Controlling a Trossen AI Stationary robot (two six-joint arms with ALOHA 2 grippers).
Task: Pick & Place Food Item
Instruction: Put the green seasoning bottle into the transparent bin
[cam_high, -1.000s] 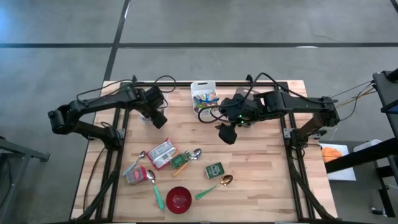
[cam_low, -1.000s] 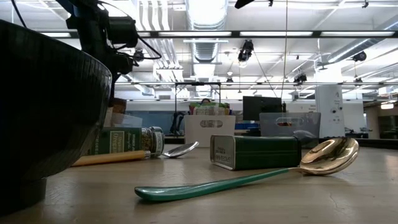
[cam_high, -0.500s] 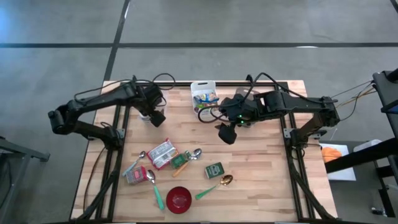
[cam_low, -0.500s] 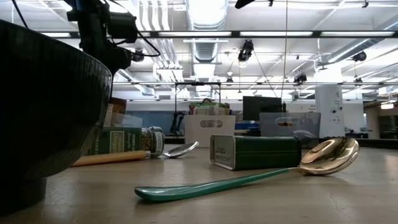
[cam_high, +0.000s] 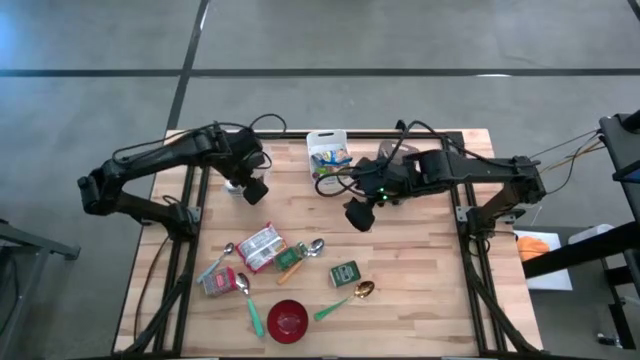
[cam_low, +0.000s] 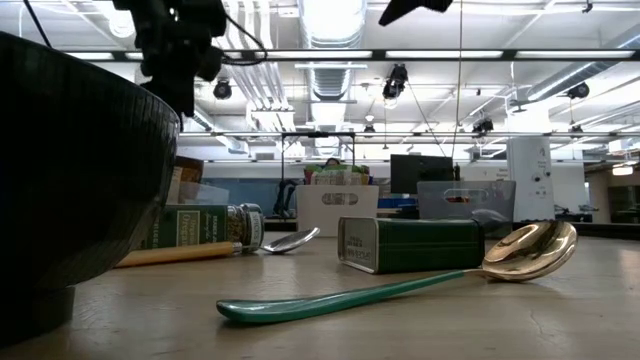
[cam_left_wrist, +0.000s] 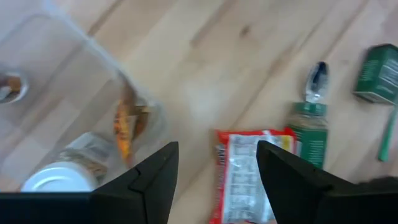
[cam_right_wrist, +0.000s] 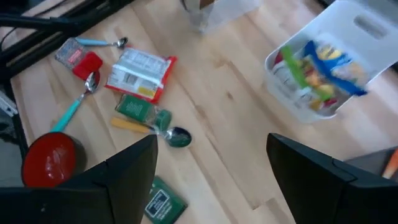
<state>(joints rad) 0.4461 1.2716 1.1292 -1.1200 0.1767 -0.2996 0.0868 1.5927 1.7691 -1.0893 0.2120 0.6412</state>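
Two pincers are seen open and empty: the left pincer (cam_high: 256, 190) hangs above the tabletop (cam_high: 420, 255) beside a clear container (cam_left_wrist: 68, 124), and the right pincer (cam_high: 357, 214) waits over the middle. Nearest the left pincer, the red-and-white food packet (cam_high: 262, 246) lies flat among the spoons and tins. It is judged light, soft and crinkly, so it is best pinched across its narrow width, near an edge.

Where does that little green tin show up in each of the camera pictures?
High view: the green tin lies well in from the front edge, just behind the gold spoon.
Low view: centre, the gold spoon to its right.
Left wrist view: at the right edge.
Right wrist view: bottom centre.
Shared landmark: the gold spoon.
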